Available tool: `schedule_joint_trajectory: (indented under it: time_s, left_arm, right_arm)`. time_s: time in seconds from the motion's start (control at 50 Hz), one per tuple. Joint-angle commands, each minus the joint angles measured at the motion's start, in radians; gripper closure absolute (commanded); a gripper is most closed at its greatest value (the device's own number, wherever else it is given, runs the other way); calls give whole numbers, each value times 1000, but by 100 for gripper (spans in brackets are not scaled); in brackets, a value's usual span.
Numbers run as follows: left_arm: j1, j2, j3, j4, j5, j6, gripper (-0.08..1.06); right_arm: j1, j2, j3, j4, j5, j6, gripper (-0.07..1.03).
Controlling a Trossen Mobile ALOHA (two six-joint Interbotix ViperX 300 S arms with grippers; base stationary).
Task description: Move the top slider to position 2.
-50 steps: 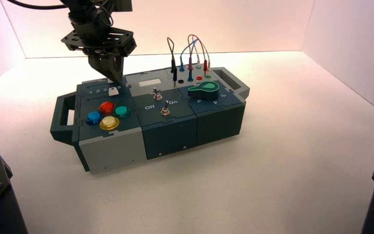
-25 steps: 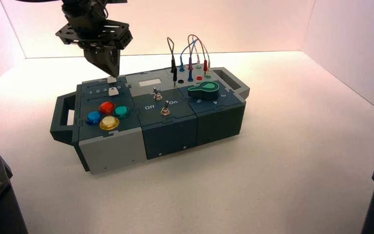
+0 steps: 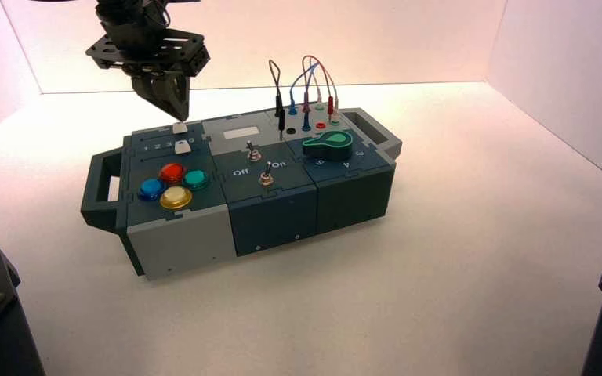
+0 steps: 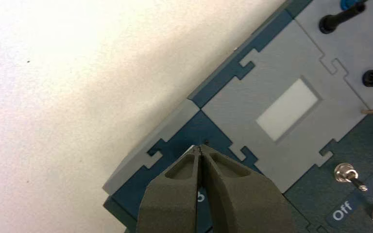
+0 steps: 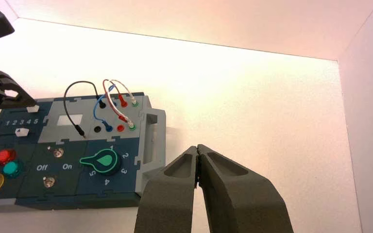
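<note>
The top slider's white knob (image 3: 179,128) sits at the right end of its plain track on the box's back left panel; it also shows in the right wrist view (image 5: 33,108). The digit "2" (image 5: 14,122) lies in the numeral row just in front, well left of the knob. The twin white knob (image 3: 183,146) sits in front of that row. My left gripper (image 3: 180,116) is shut and hovers just above and behind the top knob; in the left wrist view (image 4: 200,149) its fingers (image 4: 233,194) hide most of the knob. My right gripper (image 5: 197,148) is shut and empty, parked off to the box's right.
On the box (image 3: 180,243): four round coloured buttons (image 3: 174,185) front left, two toggle switches (image 3: 266,175) by "Off/On" in the middle, a green knob (image 3: 328,143) on the right, plugged wires (image 3: 306,86) at the back. Handles at both ends.
My left gripper has lifted up and back off the slider panel, staying shut. The top slider's knob, hidden under it before, now shows. The right arm has not moved.
</note>
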Motion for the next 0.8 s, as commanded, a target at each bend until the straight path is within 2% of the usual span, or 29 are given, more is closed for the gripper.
schedule_joint_trajectory:
  time_s: [0.02,0.4,0.8]
  left_arm:
    - [15,-17,-21,8,-6,5,101]
    - [21,-2,-28,12,-12,6,101]
    - [-32,15,-58,8,-14,6,101]
  right_arm:
    - [-2,6,-15,3,-5,3,99]
    - [-2,6,-15,3,-3,3,99]
    - [-2,6,-15,3,-2,3,99]
